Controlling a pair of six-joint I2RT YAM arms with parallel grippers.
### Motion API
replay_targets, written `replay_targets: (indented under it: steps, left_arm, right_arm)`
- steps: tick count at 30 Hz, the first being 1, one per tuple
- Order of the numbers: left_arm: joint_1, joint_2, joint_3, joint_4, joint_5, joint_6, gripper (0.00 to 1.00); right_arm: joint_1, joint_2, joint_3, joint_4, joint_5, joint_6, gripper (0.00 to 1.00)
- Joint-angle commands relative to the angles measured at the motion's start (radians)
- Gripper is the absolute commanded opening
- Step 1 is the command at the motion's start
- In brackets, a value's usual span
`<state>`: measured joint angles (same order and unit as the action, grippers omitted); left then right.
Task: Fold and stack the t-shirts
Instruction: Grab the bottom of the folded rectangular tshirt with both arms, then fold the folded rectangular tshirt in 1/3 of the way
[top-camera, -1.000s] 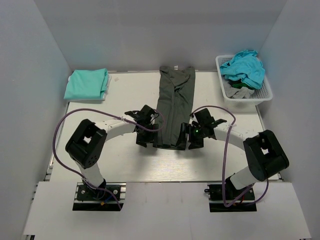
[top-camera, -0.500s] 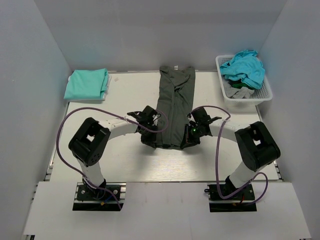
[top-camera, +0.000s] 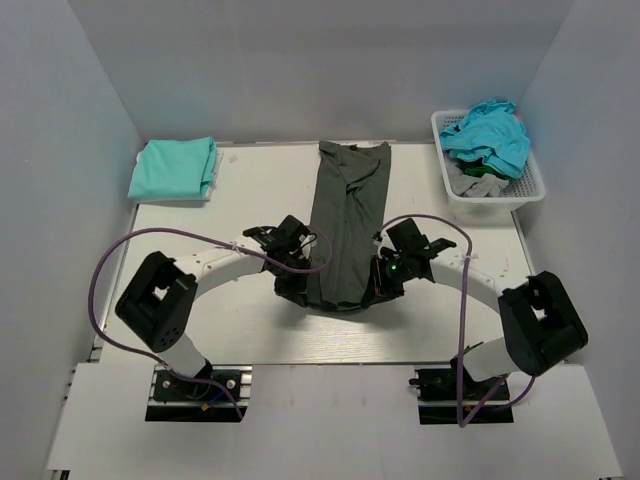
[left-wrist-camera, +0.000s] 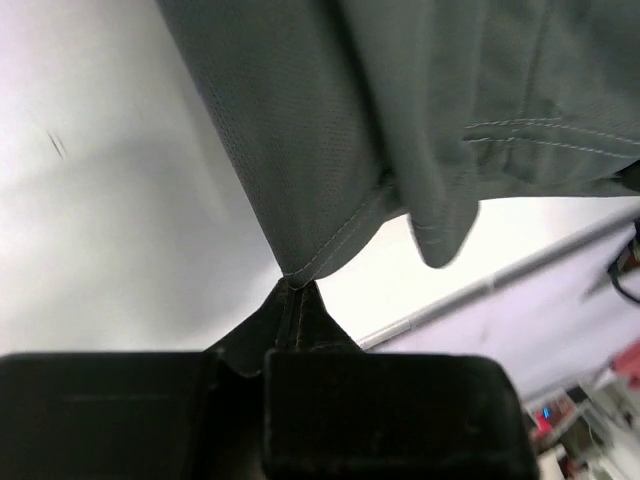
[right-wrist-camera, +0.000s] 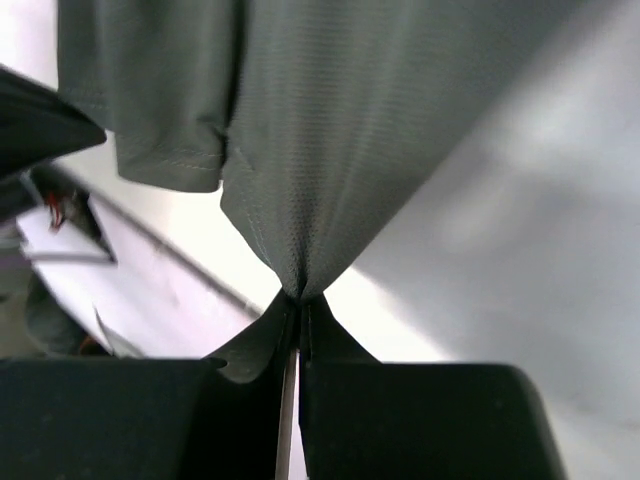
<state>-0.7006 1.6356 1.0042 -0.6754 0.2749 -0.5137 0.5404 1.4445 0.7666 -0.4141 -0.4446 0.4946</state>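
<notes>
A dark charcoal t-shirt (top-camera: 345, 215), folded into a long strip, runs from the back of the table toward the arms. My left gripper (top-camera: 297, 288) is shut on its near left corner; the hem (left-wrist-camera: 330, 250) is pinched between the fingertips (left-wrist-camera: 295, 300). My right gripper (top-camera: 380, 285) is shut on the near right corner, where the cloth (right-wrist-camera: 330, 150) bunches into the closed fingertips (right-wrist-camera: 298, 305). The near end hangs lifted off the table. A folded mint-green t-shirt (top-camera: 174, 167) lies at the back left. Turquoise and grey t-shirts (top-camera: 487, 140) fill the basket.
A white lattice basket (top-camera: 533, 185) stands at the back right against the wall. White walls enclose the table (top-camera: 250, 185) on three sides. Purple cables loop from both arms.
Both grippers have closed on the near corners of the charcoal shirt and drawn its near end slightly toward the arm bases, lifting it. The shirt's far end slid a little.
</notes>
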Motion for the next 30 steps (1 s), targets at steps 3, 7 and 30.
replay_targets:
  steps: [3,7,30]
  left_arm:
    - [-0.020,-0.117,-0.010,-0.154,0.072,-0.012,0.00]
    - [-0.020,-0.171,-0.001,-0.202,0.090,-0.031,0.00]
    - [0.058,0.200,0.678,-0.144,-0.505,-0.049,0.00]
  right_arm:
    - [0.056,-0.077,0.000,-0.202,-0.069,0.001,0.00]
    - [0.075,-0.105,0.017,-0.256,-0.086,-0.008,0.00]
    - [-0.042,0.183,0.577,-0.244,0.529,-0.053,0.00]
